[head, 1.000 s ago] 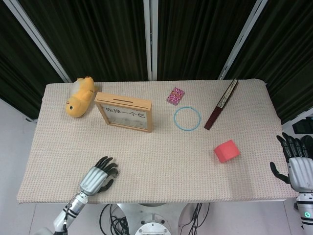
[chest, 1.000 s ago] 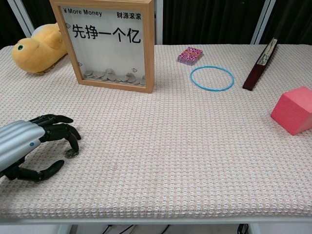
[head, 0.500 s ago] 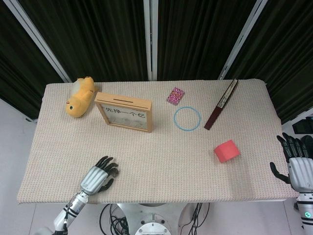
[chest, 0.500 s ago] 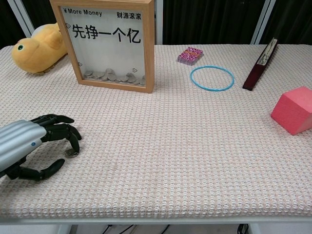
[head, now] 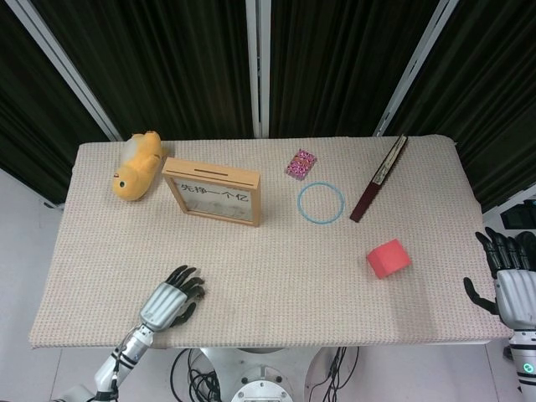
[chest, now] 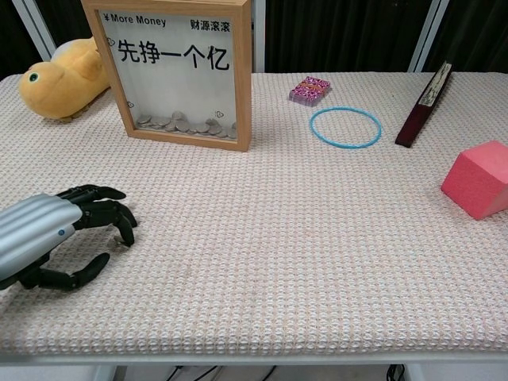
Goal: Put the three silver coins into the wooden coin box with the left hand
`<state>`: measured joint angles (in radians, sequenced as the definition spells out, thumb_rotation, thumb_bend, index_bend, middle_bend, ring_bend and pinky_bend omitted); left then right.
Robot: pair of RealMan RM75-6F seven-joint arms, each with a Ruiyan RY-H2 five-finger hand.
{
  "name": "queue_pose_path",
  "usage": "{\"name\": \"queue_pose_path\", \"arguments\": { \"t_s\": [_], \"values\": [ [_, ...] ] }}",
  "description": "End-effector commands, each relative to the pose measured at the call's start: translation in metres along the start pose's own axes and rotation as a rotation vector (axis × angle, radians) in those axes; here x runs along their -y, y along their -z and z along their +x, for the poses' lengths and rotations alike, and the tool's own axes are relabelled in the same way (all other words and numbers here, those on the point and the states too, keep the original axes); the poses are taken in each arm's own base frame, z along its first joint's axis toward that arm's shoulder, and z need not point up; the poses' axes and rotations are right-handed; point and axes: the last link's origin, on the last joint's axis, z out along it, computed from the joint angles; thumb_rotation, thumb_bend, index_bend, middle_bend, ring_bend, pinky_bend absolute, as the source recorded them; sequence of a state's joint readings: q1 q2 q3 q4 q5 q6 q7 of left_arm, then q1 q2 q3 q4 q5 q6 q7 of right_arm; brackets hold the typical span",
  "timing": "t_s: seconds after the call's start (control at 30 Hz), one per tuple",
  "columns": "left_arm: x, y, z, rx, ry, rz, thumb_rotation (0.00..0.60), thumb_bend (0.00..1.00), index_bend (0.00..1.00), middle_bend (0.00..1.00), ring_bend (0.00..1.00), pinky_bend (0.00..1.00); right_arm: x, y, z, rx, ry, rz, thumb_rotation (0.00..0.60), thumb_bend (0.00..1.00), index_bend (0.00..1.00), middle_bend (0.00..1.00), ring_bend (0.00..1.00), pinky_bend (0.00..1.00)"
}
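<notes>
Silver coin now hidden under left hand (chest: 48, 238) fingers (chest: 111, 218)

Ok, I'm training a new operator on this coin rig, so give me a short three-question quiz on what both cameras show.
1. True or false: the wooden coin box already has coins lying at its bottom.
2. Which object lies nearest the blue ring? A) yellow plush duck B) pink patterned packet C) pink cube
3. Fill in: the left hand rests fingers-down on the ____ near the front left edge, while the right hand stays off the table's right side.

Key: 1 true; 2 B; 3 table cloth.
</notes>
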<state>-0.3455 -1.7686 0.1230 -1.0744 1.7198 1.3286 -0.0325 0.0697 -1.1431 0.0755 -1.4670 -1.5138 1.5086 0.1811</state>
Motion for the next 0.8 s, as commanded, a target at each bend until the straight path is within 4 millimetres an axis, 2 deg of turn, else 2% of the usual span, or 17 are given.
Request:
{"name": "queue_pose_path", "arguments": {
  "t_s": [0.03,0.43,0.8],
  "values": [
    [-0.0003,-0.0018,-0.0002,-0.004,0.003,-0.001,0.600,0.30,0.40,0.24,0.08,0.11,-0.0006,0.0004,-0.0002,0.001,-0.001,-0.001,0.600,0.33,0.00,0.00,0.00,0.00],
    [-0.0009,-0.0112,-0.0045,-0.027,0.012,-0.006,0.600,0.30,0.43,0.25,0.08,0.11,-0.0041,0.0008,0.0012,0.000,-0.002,-0.012,0.600,0.32,0.00,0.00,0.00,0.00],
    [0.0000,-0.0105,-0.0003,-0.049,0.020,-0.010,0.600,0.30,0.36,0.25,0.08,0.11,-0.0023,0.0005,-0.0005,0.002,-0.003,-0.008,0.600,0.33,0.00,0.00,0.00,0.00]
  ]
}}
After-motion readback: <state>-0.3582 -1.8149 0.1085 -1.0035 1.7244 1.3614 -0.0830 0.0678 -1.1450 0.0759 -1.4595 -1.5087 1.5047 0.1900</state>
